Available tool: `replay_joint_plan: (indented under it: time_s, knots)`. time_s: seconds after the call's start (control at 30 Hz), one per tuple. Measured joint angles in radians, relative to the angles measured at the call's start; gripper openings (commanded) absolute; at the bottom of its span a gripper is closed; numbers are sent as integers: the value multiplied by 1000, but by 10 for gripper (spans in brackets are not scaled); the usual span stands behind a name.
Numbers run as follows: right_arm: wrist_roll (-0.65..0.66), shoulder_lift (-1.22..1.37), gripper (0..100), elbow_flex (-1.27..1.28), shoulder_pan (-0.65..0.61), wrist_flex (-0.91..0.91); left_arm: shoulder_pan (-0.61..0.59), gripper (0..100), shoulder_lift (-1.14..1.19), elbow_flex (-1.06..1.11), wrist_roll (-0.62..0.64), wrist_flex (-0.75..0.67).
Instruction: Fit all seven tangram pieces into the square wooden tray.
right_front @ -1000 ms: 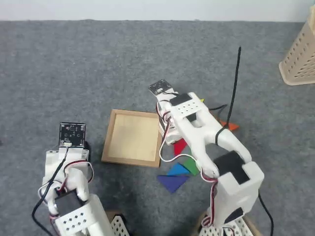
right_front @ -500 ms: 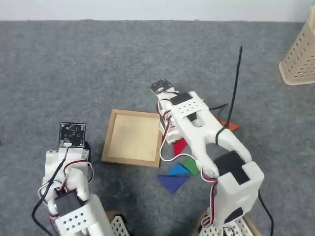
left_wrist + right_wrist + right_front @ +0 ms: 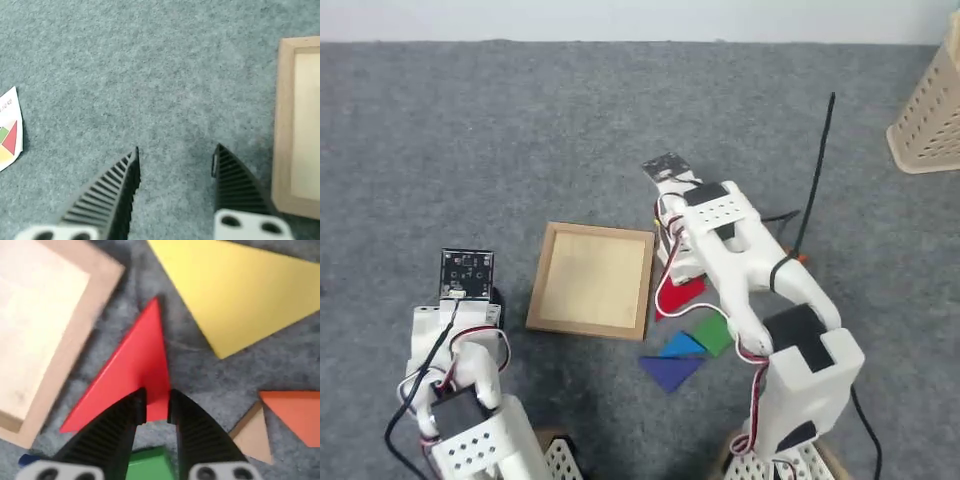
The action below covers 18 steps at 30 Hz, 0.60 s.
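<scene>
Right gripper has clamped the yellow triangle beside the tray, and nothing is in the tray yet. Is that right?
Not quite. The right gripper is only over the red triangle, not the yellow triangle, which lies free on the carpet next to it. The right wrist view shows this. The rest holds: it is beside the tray, and nothing is in the tray yet.

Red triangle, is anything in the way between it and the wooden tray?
Nothing visible. The right claw is only over the red triangle, and just a strip of bare grey carpet lies between it and the tray.
</scene>
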Motion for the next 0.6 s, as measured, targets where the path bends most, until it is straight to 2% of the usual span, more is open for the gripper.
replay_joint_plan:
  time_s: [0.2, 0.33, 0.47, 0.6]
  knots:
    - [-89, -106, 159, 8, 32, 0, 0, 218, 0, 0, 0, 0]
    - [-133, -186, 165, 29, -31, 0, 0, 218, 0, 0, 0, 0]
    - [-140, -183, 259, 64, -133, -2, 0, 218, 0, 0, 0, 0]
    - [-140, -98, 302, 64, -149, -12, 0, 218, 0, 0, 0, 0]
